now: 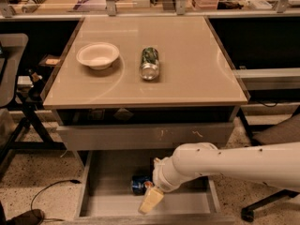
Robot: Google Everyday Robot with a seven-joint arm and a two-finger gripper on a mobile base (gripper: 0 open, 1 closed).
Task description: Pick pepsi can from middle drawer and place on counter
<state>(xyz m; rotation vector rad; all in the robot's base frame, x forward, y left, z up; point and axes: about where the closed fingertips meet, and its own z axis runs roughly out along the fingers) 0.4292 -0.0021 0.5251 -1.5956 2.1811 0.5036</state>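
The pepsi can point(139, 184), dark blue, lies on its side on the floor of the open middle drawer point(183, 203), near its middle. My gripper point(151, 200) hangs at the end of the white arm point(234, 165), inside the drawer. It is just right of the can and a little nearer the drawer's front, very close to it. The arm reaches in from the right and hides the drawer's back right part. The beige counter point(192, 55) lies above the drawer.
On the counter stand a white bowl point(97, 55) and a green-patterned silver can point(150, 63) lying on its side. A closed grey drawer front with white scratches point(145, 136) sits above the open drawer. A chair point(11, 74) stands at the left and a chair base point(262, 205) at the right.
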